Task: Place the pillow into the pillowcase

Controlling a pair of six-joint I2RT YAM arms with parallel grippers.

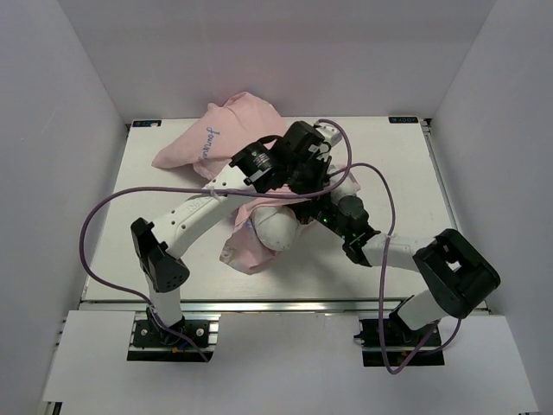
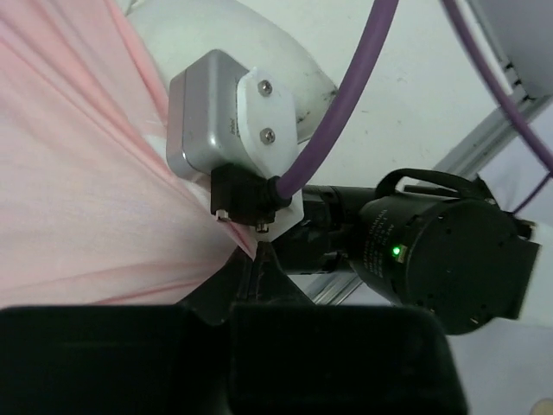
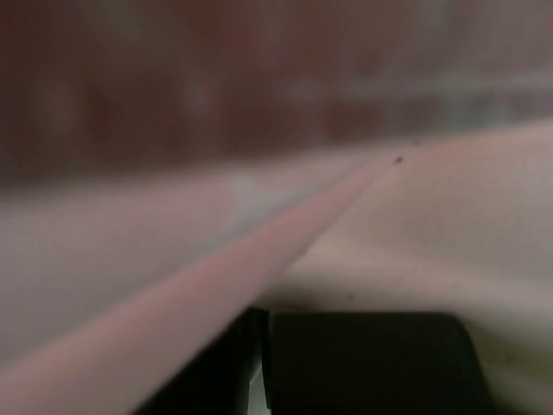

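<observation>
Sitting mid-table, pillow [image 1: 276,229] bulges from pillowcase [image 1: 216,143], which trails toward the table [image 1: 406,173] back-left corner. Both look soft, light, floppy; best grabbed at the case hem. Pinched narrow on pink cloth: left gripper [image 2: 232,316]. Closed tight, buried in fabric, hold unclear: right gripper [image 3: 259,350].

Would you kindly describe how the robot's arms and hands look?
The left arm and right arm have white shells and black joints, each trailing a purple cable. A green light glows on a right-arm joint. Both the left hand and right hand are black.
</observation>
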